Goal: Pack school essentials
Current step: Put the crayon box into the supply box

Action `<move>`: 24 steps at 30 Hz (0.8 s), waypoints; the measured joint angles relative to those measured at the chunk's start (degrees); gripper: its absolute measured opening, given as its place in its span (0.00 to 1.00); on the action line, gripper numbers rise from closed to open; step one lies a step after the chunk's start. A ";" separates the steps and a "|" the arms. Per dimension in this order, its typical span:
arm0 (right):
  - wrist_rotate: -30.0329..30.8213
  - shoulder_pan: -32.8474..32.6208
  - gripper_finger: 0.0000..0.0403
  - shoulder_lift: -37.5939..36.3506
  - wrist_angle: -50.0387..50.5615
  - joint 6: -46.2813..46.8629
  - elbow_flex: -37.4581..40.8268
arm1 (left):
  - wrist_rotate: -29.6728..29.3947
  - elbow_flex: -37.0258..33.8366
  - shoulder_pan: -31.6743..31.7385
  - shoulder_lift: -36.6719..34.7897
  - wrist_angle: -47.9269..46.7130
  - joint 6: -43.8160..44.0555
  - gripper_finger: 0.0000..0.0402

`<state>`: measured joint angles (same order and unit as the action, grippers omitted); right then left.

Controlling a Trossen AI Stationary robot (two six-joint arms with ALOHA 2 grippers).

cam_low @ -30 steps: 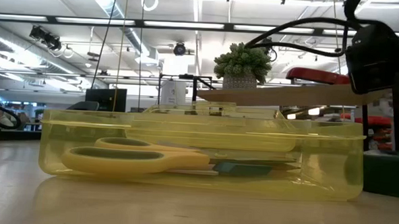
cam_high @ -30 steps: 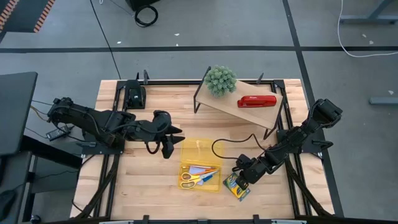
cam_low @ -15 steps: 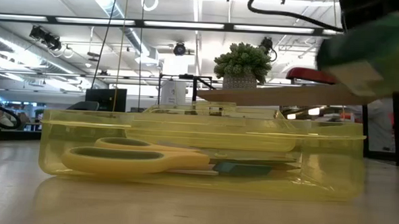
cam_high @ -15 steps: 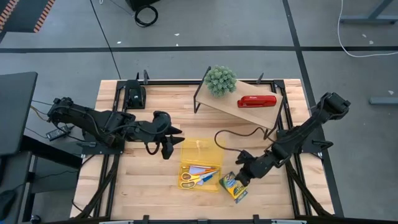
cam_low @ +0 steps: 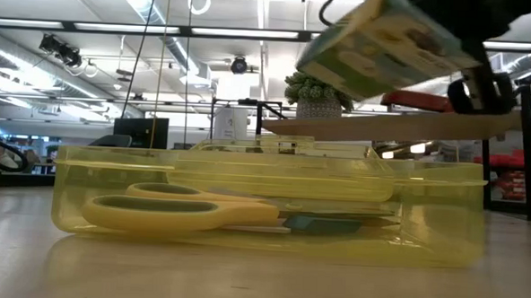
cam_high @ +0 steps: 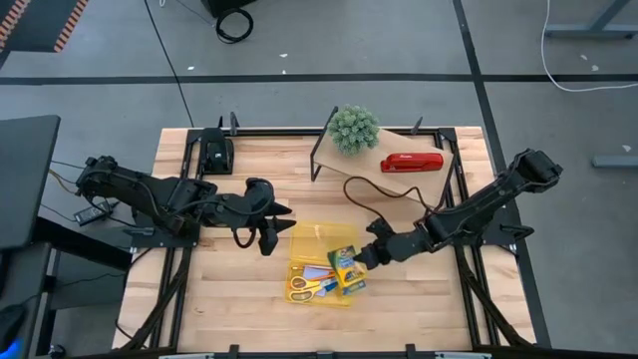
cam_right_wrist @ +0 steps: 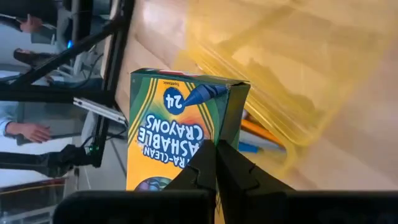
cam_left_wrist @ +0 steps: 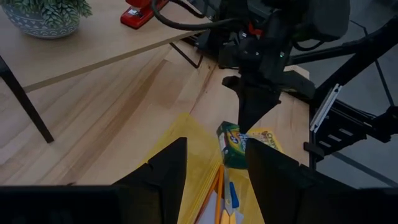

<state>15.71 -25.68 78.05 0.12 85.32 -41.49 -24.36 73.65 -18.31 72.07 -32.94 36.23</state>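
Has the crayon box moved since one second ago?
Yes. The crayon box, held by the right gripper, has moved left from the table to above the yellow bin's right edge.

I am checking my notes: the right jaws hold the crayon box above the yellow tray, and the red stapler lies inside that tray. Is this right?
Not quite. The stapler lies on the wooden shelf beside the plant, as the high view shows. The right jaws do hold the crayon box above the tray.

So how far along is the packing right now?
Done: the yellow-handled scissors and other small stationery already lie in the yellow bin. In hand: the right pincer is shut on the crayon box, held in the air over the bin's right edge. Left: lowering the box in and letting go. The left pincer waits beside the bin.
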 joint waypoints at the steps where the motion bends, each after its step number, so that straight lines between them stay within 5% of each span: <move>1: 0.30 0.33 0.02 0.47 0.02 -0.71 -0.75 | 0.00 0.00 0.00 0.00 0.04 0.00 0.43; 9: 1.76 3.85 0.02 6.25 0.72 -15.16 -8.69 | 0.00 0.00 0.11 0.00 0.08 -0.90 0.43; 17: -12.23 7.68 0.02 13.76 8.20 -34.97 -17.64 | -0.02 0.00 0.13 0.00 0.05 -1.46 0.43; 24: -19.33 10.07 0.02 19.34 10.04 -41.35 -23.32 | -0.02 0.00 0.13 0.00 -0.01 -1.31 0.43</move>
<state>-3.63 -15.61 97.39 10.17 43.97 -64.81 -24.38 73.65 -18.17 72.07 -32.96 34.92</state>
